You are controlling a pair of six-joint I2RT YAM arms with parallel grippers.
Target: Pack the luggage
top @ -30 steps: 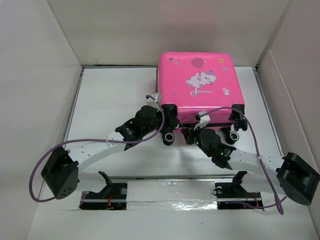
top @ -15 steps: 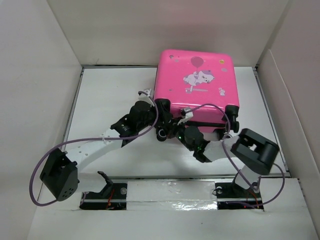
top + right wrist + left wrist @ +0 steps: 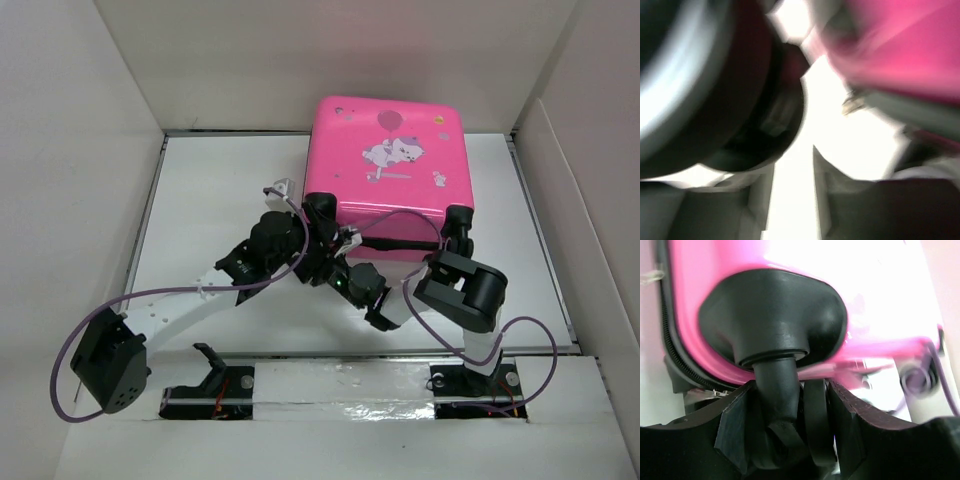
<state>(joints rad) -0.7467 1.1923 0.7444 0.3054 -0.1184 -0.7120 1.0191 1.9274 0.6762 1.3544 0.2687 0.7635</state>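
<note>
Back of table, just right of middle (image 3: 215, 190): luggage (image 3: 390, 160), closed, nudged farther and tipped up within the last second.
Left gripper (image 3: 790, 415): clamped on near-left wheel (image 3: 816, 415).
Right gripper (image 3: 345, 272): swung inward; grip cannot be told.
Meaning: luggage apparently being tipped by its wheel end.

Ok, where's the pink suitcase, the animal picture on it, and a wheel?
pink suitcase (image 3: 345, 185): top view, bare pink shell.
cartoon animal (image 3: 393, 152): top view, its white body.
wheel (image 3: 816, 415): left wrist view, black tread.
</note>
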